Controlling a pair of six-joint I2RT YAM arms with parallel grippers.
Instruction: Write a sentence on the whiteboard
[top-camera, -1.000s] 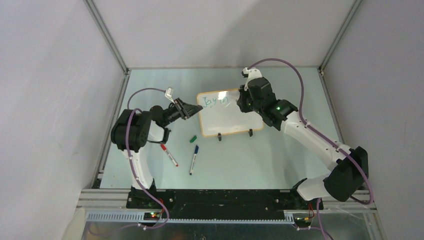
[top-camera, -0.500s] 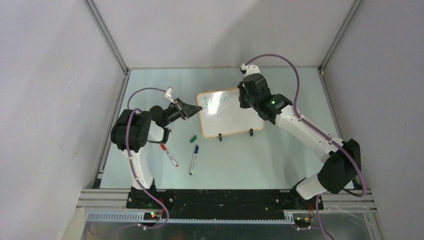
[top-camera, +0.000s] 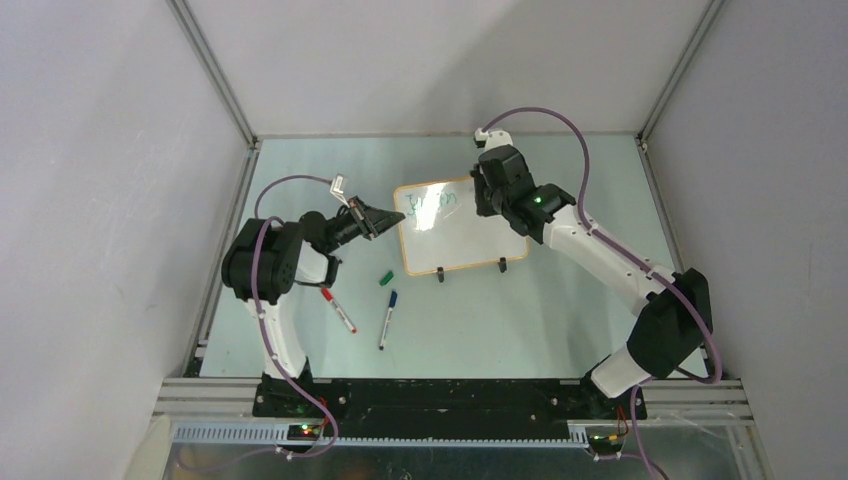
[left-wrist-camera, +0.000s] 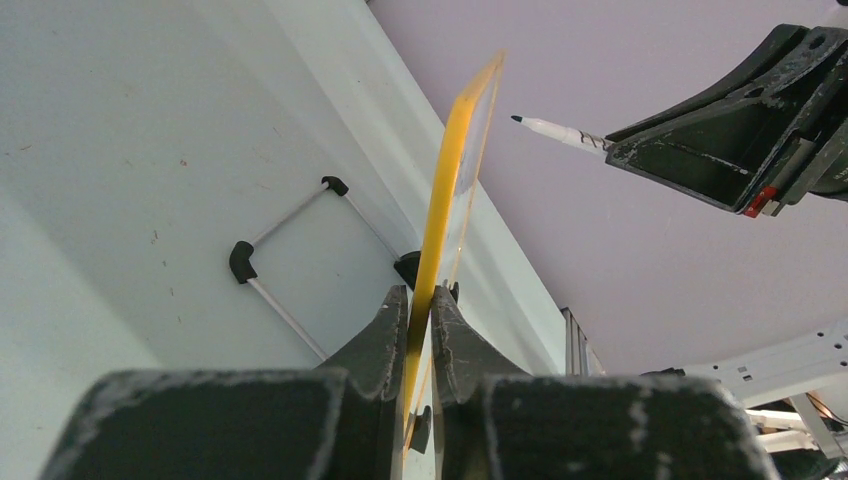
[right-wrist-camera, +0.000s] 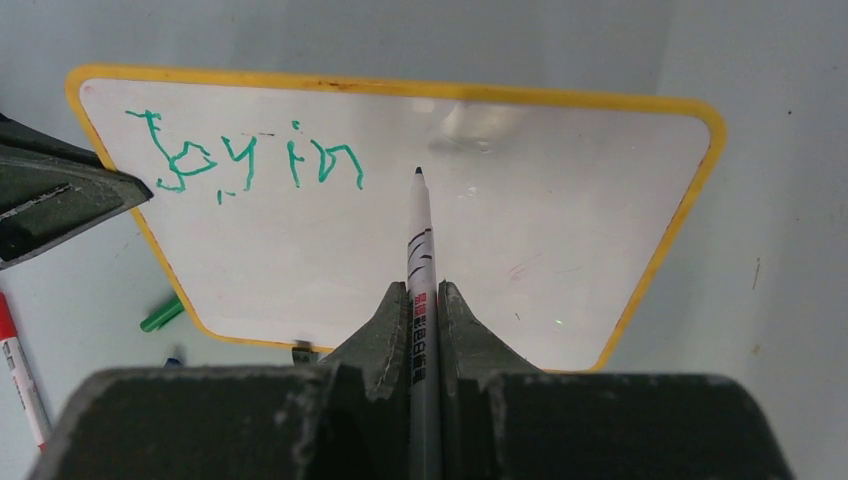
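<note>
A pale table (top-camera: 560, 300) sits between plain grey walls (top-camera: 100, 200). Mid-table, the whiteboard (top-camera: 455, 235) stands on black feet, with green words (right-wrist-camera: 245, 160) "Joy in" at its top left. The left gripper (left-wrist-camera: 420, 300) pinches its left edge. The right gripper (right-wrist-camera: 425, 295) clamps a marker (right-wrist-camera: 418, 230), tip just off the board. From above, the right arm hides the board's upper right corner. A green cap (top-camera: 386, 277), red pen (top-camera: 338, 310) and blue pen (top-camera: 387, 318) lie before its left corner. Bare table lies to its right.

markers (top-camera: 387, 320) on table (top-camera: 560, 300) before whiteboard (top-camera: 455, 240)
</note>
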